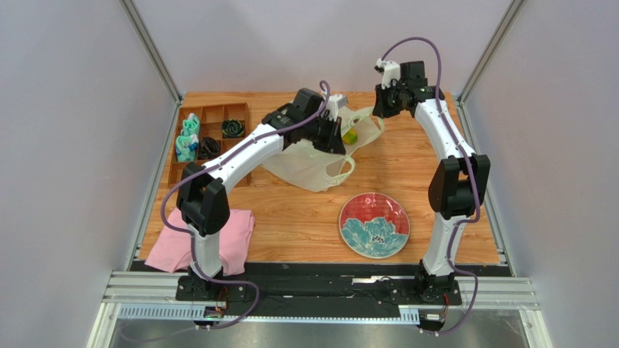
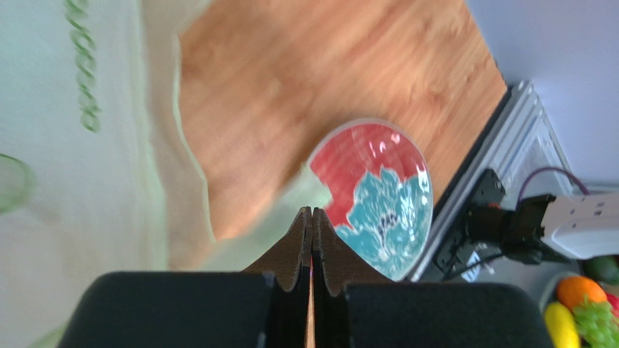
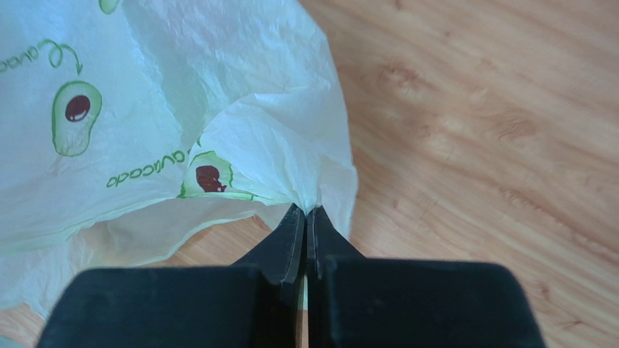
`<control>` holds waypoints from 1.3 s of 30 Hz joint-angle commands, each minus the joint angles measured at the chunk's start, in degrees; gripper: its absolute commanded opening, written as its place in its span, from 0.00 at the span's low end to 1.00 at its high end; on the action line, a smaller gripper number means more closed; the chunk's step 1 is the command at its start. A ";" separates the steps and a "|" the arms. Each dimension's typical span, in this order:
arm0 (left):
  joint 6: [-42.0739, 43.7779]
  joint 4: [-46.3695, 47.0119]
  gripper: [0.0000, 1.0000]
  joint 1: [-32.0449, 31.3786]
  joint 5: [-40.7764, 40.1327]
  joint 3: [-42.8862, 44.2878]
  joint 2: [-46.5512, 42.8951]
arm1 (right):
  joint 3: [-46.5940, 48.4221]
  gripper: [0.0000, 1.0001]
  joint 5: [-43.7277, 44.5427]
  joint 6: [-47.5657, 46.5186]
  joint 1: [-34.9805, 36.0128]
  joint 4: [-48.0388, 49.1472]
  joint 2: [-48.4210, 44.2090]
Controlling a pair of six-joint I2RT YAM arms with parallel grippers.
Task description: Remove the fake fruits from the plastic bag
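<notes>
My right gripper (image 3: 306, 212) is pinched tight, jaws together on a gathered fold of the plastic bag (image 3: 218, 109); the film fans out from the tips like a tent, avocado prints pulled taut. Across from it my left gripper (image 2: 312, 217) is clamped too, with a pale strip of the same film running straight into its tips; I read that as a grip on the opposite edge. Two pinches on opposite sides; that's how I'd spread the mouth, or lift the bag to tip it.

From above, the bag hangs between the two wrists at the far middle of the table (image 1: 290, 217), its lower part slumped on the wood. The fake fruits (image 1: 351, 135) are inside, a yellow-and-green glimpse showing between the grippers; I see none lying out on the wood. The plate (image 1: 374, 225) sits nearer me, well apart from the bag; the pink cloth (image 1: 163, 250) lies at near left. Nothing is out yet, so I judge we're at the start; film this thin could slip or tear.
</notes>
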 commanded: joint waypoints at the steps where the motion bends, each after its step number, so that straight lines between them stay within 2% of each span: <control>1: 7.25 0.51 0.00 4.90 -3.80 12.38 -3.83 | 9.19 0.00 2.05 4.05 -1.68 3.54 0.92; 4: 13.04 0.25 0.00 8.33 -4.61 21.42 -3.04 | 9.93 0.00 4.95 5.72 -3.62 5.39 0.05; 6: 14.46 -1.59 0.00 9.30 -5.31 23.46 -3.73 | 8.09 0.00 5.39 5.99 -4.84 5.05 -2.57; 9: 14.83 -2.74 0.00 8.34 0.82 20.24 -8.12 | 1.42 0.00 2.15 7.65 -5.90 3.73 -7.06; 10: 13.17 -2.74 0.01 7.55 1.62 15.09 -9.70 | -1.21 0.00 1.45 7.92 -5.91 3.99 -10.03; 11: 12.37 -2.57 0.17 5.46 2.93 11.82 -12.93 | -5.16 0.00 -0.30 8.44 -5.91 4.16 -11.37; 12: 11.84 -1.09 0.28 4.30 4.60 8.39 -14.27 | -7.02 0.00 -1.01 9.76 -5.82 4.34 -12.34; 13: 10.79 -0.55 0.45 2.99 6.36 2.18 -15.68 | -8.35 0.00 -1.46 10.29 -5.82 4.43 -13.30; 14: 10.43 -0.37 0.62 0.28 6.20 -0.49 -17.26 | -10.45 0.00 -1.81 10.90 -5.73 4.69 -13.57; 16: 10.16 -0.20 0.63 -2.20 6.37 -7.94 -18.41 | -12.04 0.00 -1.46 11.17 -5.73 5.39 -14.01; 19: 8.15 1.21 0.63 -6.16 6.20 -14.03 -19.47 | -14.07 0.00 -0.50 10.91 -5.73 5.40 -14.63; 22: 5.52 2.44 0.67 -8.27 5.84 -15.81 -19.12 | -15.12 0.00 -0.67 10.82 -5.73 5.22 -15.25; 24: 3.05 4.02 0.82 -8.98 6.46 -16.52 -17.54 | -15.56 0.00 -1.11 11.44 -5.73 5.48 -15.60; 27: -1.69 7.62 0.98 -10.56 5.59 -18.27 -15.52 | -15.65 0.00 -1.64 11.79 -5.64 5.48 -15.77; 30: -6.00 9.30 0.99 -11.88 0.60 -15.74 -11.05 | -15.30 0.00 -1.90 11.53 -5.73 4.70 -15.95; 31: -7.49 9.13 0.99 -12.14 -0.73 -12.51 -9.55 | -15.48 0.00 -1.90 11.61 -5.73 4.69 -16.12; 33: -9.08 6.06 0.99 -13.28 -6.42 -8.63 -4.90 | -15.91 0.00 -1.90 11.79 -5.73 4.87 -16.48; 35: -11.45 5.26 0.99 -14.07 -6.90 -4.75 -0.60 | -16.53 0.00 -2.60 13.53 -5.73 5.57 -17.00; 38: -13.65 -0.16 0.99 -15.04 -16.44 0.34 3.90 | -16.45 0.00 -2.96 14.51 -5.73 6.01 -17.44; 39: -14.09 -1.85 0.99 -15.13 -22.31 1.75 4.86 | -16.27 0.00 -2.96 14.51 -5.64 6.10 -17.44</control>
